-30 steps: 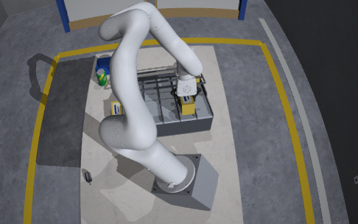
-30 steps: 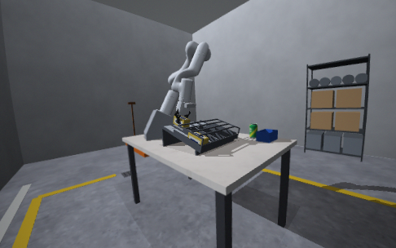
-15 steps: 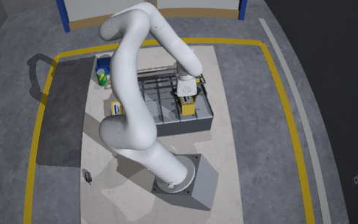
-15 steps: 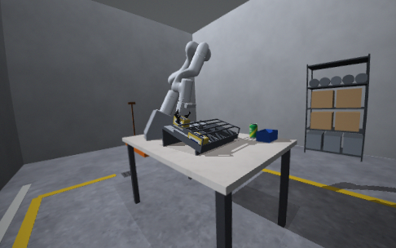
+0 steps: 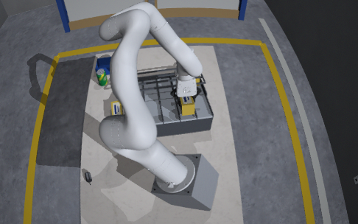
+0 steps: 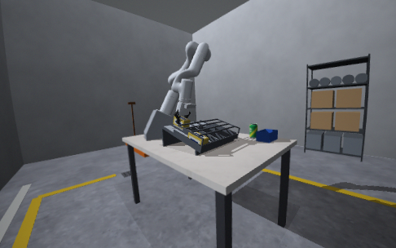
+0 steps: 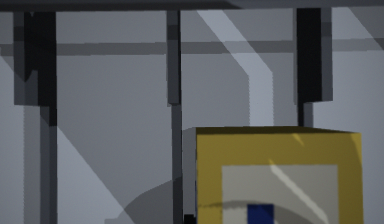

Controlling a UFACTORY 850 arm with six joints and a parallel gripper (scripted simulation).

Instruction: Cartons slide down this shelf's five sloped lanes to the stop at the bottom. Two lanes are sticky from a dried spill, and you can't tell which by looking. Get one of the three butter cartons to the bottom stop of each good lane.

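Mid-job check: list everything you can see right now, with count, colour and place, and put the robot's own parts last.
Butter cartons: three, yellow; one held over the lane rack, one at the rack's low end, one on the table beside the rack.
Lane rack: one, dark grey, on the table.
Can: one, green and yellow, on the table.
Bin: one, blue, beside the can.
Table: one, white top, dark legs.
Shelf unit: one, dark, by the wall, with brown boxes and grey bins.
Floor line: yellow, around the table.
Small dark object: one, on the table; too small to tell.
Arm: one, white, on a grey pedestal.
End effector: one, shut on the held carton.
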